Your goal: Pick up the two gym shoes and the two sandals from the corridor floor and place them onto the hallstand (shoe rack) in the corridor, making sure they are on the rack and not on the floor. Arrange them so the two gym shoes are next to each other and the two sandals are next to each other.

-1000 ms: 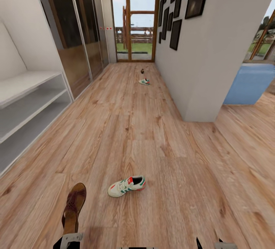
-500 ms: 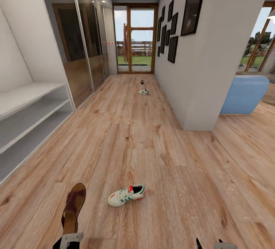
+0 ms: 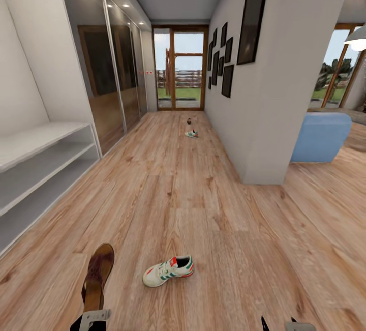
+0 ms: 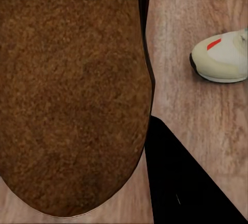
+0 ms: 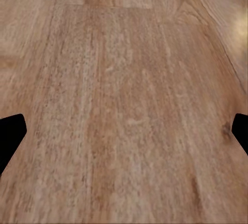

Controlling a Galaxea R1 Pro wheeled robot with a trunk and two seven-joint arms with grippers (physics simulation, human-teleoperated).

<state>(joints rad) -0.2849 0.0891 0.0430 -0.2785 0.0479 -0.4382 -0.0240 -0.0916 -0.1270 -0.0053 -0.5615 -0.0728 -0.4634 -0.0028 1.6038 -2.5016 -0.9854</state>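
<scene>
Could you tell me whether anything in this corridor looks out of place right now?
Yes: footwear is scattered. One gym shoe lies alone on the floor near the robot, while another gym shoe and a small dark object, probably a sandal, sit far down by the glass door. The left gripper holds a brown sandal.

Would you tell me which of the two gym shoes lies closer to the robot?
The near gym shoe, beside the sandal in the left gripper; the far gym shoe sits down the corridor.

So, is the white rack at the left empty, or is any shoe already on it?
Empty, as far as it shows: the shelves of the rack are bare. Two sneakers lie on the floor.
</scene>
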